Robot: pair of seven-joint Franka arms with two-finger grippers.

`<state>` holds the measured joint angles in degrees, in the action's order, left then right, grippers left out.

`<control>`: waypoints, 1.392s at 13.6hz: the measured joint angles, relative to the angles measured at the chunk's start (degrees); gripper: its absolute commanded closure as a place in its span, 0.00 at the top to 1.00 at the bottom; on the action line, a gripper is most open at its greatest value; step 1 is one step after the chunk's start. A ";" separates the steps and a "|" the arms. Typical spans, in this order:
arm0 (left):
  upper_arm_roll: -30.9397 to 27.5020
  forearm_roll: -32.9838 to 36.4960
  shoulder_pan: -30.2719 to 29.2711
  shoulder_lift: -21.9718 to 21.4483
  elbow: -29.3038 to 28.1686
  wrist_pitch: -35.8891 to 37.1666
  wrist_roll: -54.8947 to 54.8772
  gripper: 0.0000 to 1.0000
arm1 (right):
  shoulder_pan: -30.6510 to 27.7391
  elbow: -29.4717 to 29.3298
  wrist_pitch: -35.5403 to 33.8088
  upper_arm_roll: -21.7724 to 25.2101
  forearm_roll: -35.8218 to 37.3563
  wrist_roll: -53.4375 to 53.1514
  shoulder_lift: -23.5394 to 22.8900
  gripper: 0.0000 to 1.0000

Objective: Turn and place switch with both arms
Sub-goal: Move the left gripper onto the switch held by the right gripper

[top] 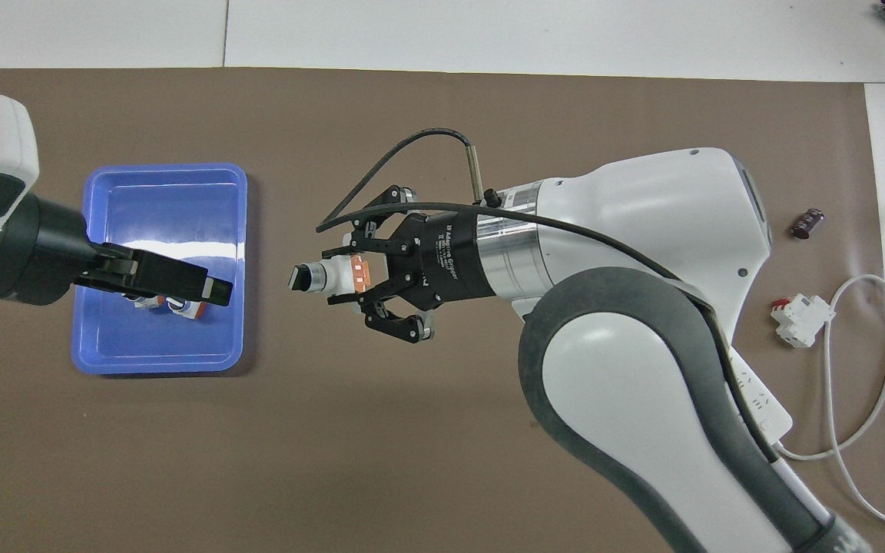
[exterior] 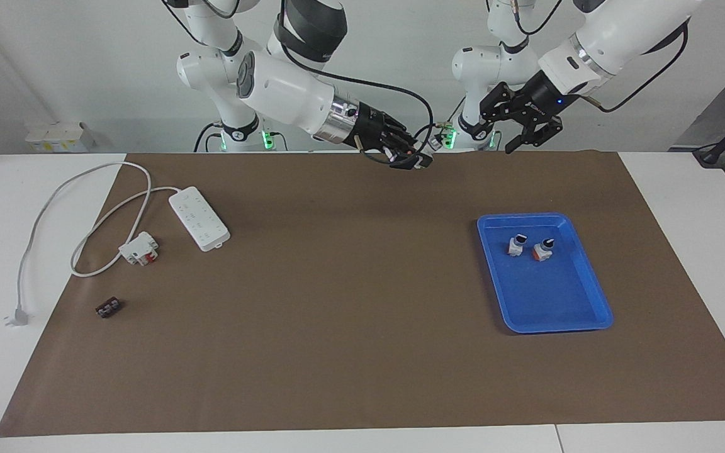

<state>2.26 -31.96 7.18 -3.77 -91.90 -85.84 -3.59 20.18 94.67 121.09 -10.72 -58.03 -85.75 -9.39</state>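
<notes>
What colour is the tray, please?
Blue; the tray shows best in the facing view.

The right gripper (top: 350, 278) is clamped on a switch (top: 331, 276), knob pointing toward the left arm's end, over bare brown mat (top: 442, 430). The left gripper (top: 216, 290) is over a blue tray (top: 166, 180) with two more switches (top: 174, 305) partly hidden beneath it.

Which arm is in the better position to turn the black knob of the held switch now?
The left, probably. The right pincer is shut on the switch, its knob toward the tray's end. The left pincer is empty, open, raised near the tray's nearer edge.
</notes>
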 measured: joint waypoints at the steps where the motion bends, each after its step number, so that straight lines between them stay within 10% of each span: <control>1: -0.20 -2.71 -0.02 -0.05 -0.15 0.00 -0.50 0.59 | 0.00 0.05 -0.03 0.00 0.20 0.00 0.00 0.00; 19: 1.05 -12.36 3.83 -3.49 -9.02 -14.09 -2.45 0.38 | 0.00 0.22 -0.21 0.00 0.74 0.00 0.00 0.00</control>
<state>3.31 -44.33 11.01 -7.26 -100.93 -99.93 -6.04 20.18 94.89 120.89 -10.72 -57.29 -85.75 -9.38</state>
